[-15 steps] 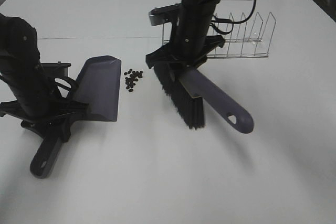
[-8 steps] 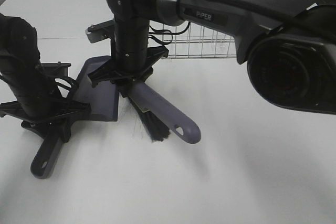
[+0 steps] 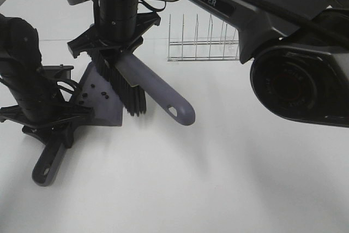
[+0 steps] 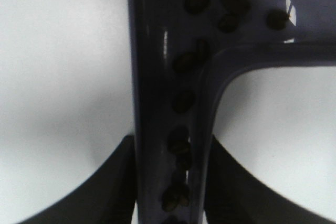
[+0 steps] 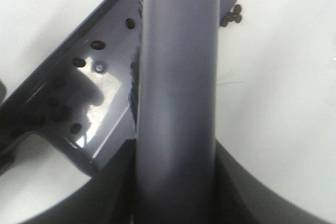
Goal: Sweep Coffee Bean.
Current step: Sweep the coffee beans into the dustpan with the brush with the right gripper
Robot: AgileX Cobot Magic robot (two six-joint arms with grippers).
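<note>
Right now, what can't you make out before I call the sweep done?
- Exterior high: brush and right arm hide part of the dustpan lip.
- Left wrist: coffee beans blurred, too dark to count.
- Right wrist: brush handle covers the dustpan's middle.

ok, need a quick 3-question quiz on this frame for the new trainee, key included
1. True or false: the dustpan is empty.
2. Which end effector grips the brush? A) left B) right C) neither
3. Fill in: behind the brush stands a wire ____.

Key
1. False: coffee beans lie in it, and the right wrist view shows a few just off its edge.
2. B: the right end effector is shut on the brush. The left end effector holds the dustpan by its handle.
3. rack
</note>
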